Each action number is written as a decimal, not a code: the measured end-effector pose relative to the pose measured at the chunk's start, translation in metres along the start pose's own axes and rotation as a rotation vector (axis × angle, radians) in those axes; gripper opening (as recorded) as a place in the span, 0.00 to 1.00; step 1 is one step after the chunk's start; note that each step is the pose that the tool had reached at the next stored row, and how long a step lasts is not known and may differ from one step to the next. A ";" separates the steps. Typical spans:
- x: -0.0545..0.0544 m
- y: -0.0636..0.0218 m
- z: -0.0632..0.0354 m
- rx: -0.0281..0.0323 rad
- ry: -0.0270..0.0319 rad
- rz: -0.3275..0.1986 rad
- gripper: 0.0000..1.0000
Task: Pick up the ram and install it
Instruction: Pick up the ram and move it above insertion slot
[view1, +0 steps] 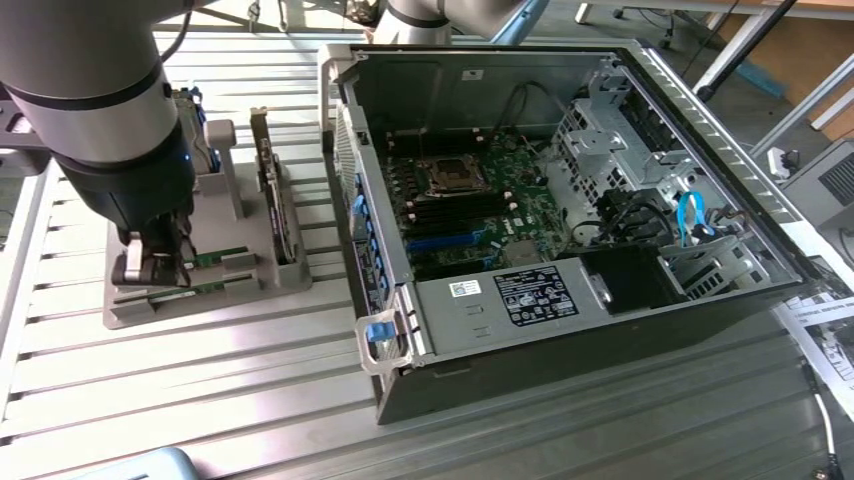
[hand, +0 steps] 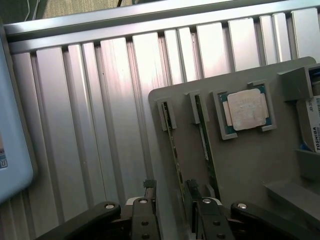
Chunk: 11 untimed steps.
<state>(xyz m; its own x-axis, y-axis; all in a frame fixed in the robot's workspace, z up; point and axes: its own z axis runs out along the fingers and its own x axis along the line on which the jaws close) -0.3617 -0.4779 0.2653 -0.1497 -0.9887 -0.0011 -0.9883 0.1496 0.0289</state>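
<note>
Slatted table (hand: 115, 100), grey tray (hand: 240, 165): ram (hand: 172, 145) on edge, lengthwise along slats, between parted jaws.

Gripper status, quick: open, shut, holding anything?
Gripper: jaws open, holding nothing; they straddle one ram stick in the gray holder.

- The tool (hand: 171, 187) stands open, one finger on each side of a ram (hand: 173, 150) set on edge in the grey holder (hand: 240, 165)
- A second stick (hand: 206, 150) stands just beside it
- A square CPU chip (hand: 246, 110) lies in the holder's recess
- The holder rests on the ribbed metal bench (hand: 100, 125)

Lab: slatted metal bench (view1: 200, 400), opened PC tower (view1: 534, 295) (robot arm (view1: 94, 100)).
</note>
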 end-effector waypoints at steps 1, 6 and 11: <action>0.000 0.0000 0.0005 0.0000 -0.0001 0.000 0.36; 0.000 -0.0001 0.0039 0.0000 0.0000 0.000 0.36; 0.000 -0.0002 0.0066 0.0000 0.0000 0.000 0.36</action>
<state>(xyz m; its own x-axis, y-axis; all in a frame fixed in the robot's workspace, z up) -0.3617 -0.4779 0.2587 -0.1493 -0.9888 -0.0011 -0.9884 0.1492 0.0289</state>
